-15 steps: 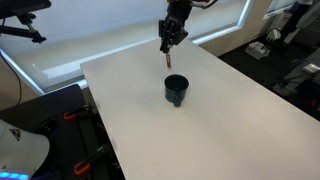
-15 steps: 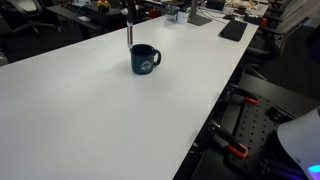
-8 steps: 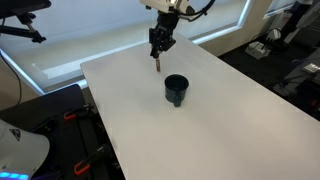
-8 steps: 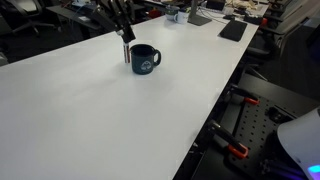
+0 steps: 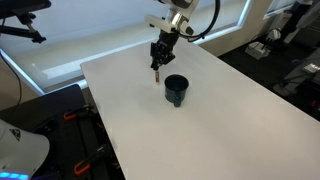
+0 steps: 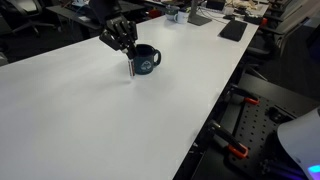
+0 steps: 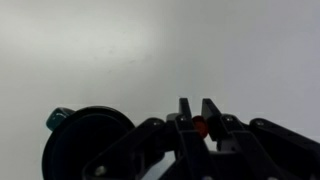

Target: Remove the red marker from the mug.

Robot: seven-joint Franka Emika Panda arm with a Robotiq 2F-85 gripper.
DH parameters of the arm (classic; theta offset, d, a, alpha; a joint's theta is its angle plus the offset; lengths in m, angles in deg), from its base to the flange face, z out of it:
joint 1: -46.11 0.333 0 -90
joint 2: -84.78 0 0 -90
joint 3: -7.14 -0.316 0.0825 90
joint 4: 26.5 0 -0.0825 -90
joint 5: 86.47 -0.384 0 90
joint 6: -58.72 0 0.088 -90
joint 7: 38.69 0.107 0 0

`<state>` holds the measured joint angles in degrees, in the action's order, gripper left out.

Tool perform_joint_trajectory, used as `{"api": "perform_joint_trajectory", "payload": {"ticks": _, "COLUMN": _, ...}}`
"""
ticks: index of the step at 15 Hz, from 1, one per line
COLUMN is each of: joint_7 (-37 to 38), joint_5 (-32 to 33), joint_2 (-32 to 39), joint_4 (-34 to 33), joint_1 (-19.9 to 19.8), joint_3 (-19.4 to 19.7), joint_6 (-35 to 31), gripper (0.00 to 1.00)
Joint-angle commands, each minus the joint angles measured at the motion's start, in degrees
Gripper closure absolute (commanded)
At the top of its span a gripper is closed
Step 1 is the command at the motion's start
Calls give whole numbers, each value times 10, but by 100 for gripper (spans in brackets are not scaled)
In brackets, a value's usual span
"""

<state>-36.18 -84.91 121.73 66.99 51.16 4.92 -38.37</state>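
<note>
Right now, your gripper (image 5: 157, 60) is clamped on the red marker (image 5: 156, 71). Its two fingers are shut against the stick's upper end, and the rest hangs down roughly upright below them. In the wrist view the red of the marker (image 7: 200, 127) shows squeezed between the two dark fingers (image 7: 186, 116), so the jaws are gripping it, not standing apart.

The marker is outside the mug (image 5: 176, 90). In both exterior views it sits just beside the cup, on the side away from the handle, with its lower tip close above the white table (image 5: 230, 130). You cannot tell from these views whether the tip touches the tabletop. In an exterior view the marker (image 6: 130, 67) stands right next to the mug's wall (image 6: 146, 61), with a thin gap or none; which of the two is not clear. The gripper (image 6: 126, 50) leans in above it from the upper left.

The mug stands upright on the table (image 6: 90, 120), dark teal-black, with a pale print on its side and its handle pointing right in that view. In the wrist view the mug (image 7: 88, 150) lies at lower left, its mouth dark, apart from the gripper (image 7: 200, 122).
</note>
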Motion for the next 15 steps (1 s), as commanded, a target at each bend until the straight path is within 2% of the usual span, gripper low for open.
{"api": "perform_joint_trajectory", "payload": {"ticks": 1, "joint_7": 10, "joint_5": -9, "joint_2": 34, "joint_4": -39, "joint_1": -6, "joint_3": 4, "joint_6": 22, "gripper": 95}}
{"api": "perform_joint_trajectory", "payload": {"ticks": 7, "joint_7": 32, "joint_5": -17, "joint_2": 64, "joint_4": -73, "joint_1": -11, "joint_3": 10, "joint_6": 35, "gripper": 95}}
{"api": "perform_joint_trajectory", "payload": {"ticks": 8, "joint_7": 47, "joint_5": -21, "joint_2": 66, "joint_4": -76, "joint_1": -10, "joint_3": 12, "joint_6": 32, "gripper": 56}}
{"api": "perform_joint_trajectory", "payload": {"ticks": 9, "joint_7": 23, "joint_5": -10, "joint_2": 52, "joint_4": -54, "joint_1": -12, "joint_3": 9, "joint_6": 18, "gripper": 79}}
{"api": "perform_joint_trajectory", "payload": {"ticks": 12, "joint_7": 34, "joint_5": -12, "joint_2": 60, "joint_4": -61, "joint_1": -11, "joint_3": 10, "joint_6": 18, "gripper": 59}}
{"api": "perform_joint_trajectory", "payload": {"ticks": 13, "joint_7": 34, "joint_5": -12, "joint_2": 62, "joint_4": -62, "joint_1": -11, "joint_3": 10, "joint_6": 18, "gripper": 56}}
{"api": "perform_joint_trajectory", "payload": {"ticks": 15, "joint_7": 34, "joint_5": -12, "joint_2": 64, "joint_4": -63, "joint_1": -11, "joint_3": 10, "joint_6": 18, "gripper": 56}}
